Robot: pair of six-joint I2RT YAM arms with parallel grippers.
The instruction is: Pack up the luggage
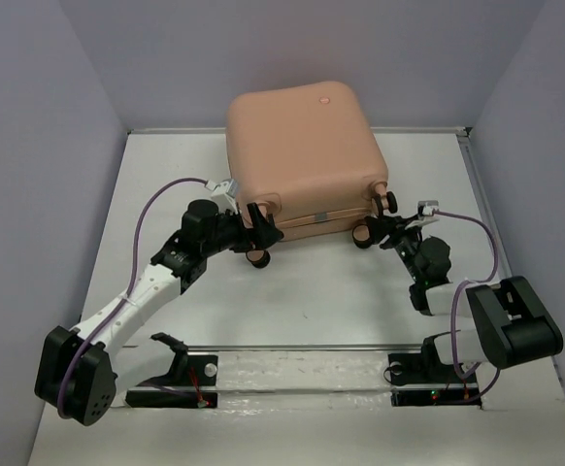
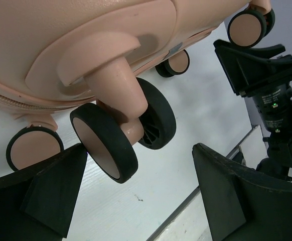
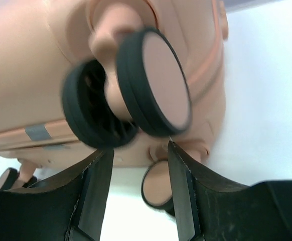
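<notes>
The peach-pink luggage [image 1: 302, 155] lies closed at the back middle of the table, its wheeled end facing the arms. My left gripper [image 1: 259, 233] is open at its near-left corner. In the left wrist view a double caster wheel [image 2: 108, 145] hangs just above the gap between my spread fingers [image 2: 141, 150], touching neither. My right gripper [image 1: 380, 233] is at the near-right corner. In the right wrist view its jaws [image 3: 140, 148] stand partly open with nothing between them, just below a double wheel [image 3: 158, 95]. The lining is hidden.
Grey walls [image 1: 59, 146] close the white table [image 1: 321, 301] on the left, back and right. A metal strip [image 1: 302, 347] crosses the table ahead of the arm bases. The right gripper also shows in the left wrist view [image 2: 256, 65].
</notes>
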